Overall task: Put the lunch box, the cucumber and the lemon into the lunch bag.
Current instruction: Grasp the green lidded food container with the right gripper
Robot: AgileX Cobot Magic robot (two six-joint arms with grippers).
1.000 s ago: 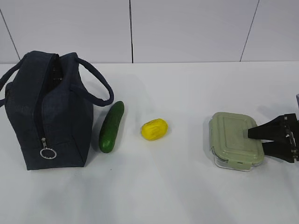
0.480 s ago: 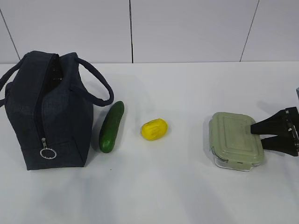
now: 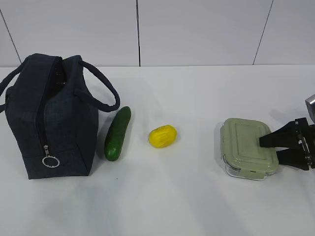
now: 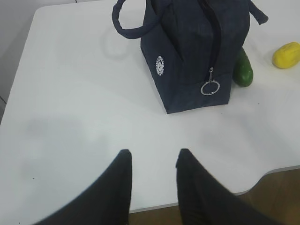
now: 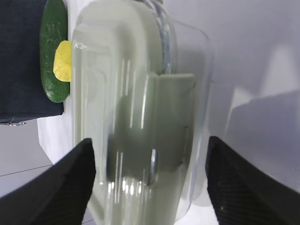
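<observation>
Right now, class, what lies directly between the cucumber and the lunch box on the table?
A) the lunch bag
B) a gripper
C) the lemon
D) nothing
C: in the exterior view the lemon sits on the table right of the cucumber and left of the lunch box.

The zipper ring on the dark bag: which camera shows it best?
The left wrist view: the metal ring pull hangs large and sharp on the lunch bag, below the zipper line. The exterior view shows the ring too, smaller, low on the bag's near end. The right wrist view catches only a dark corner of the bag, the ring not clearly visible.
</observation>
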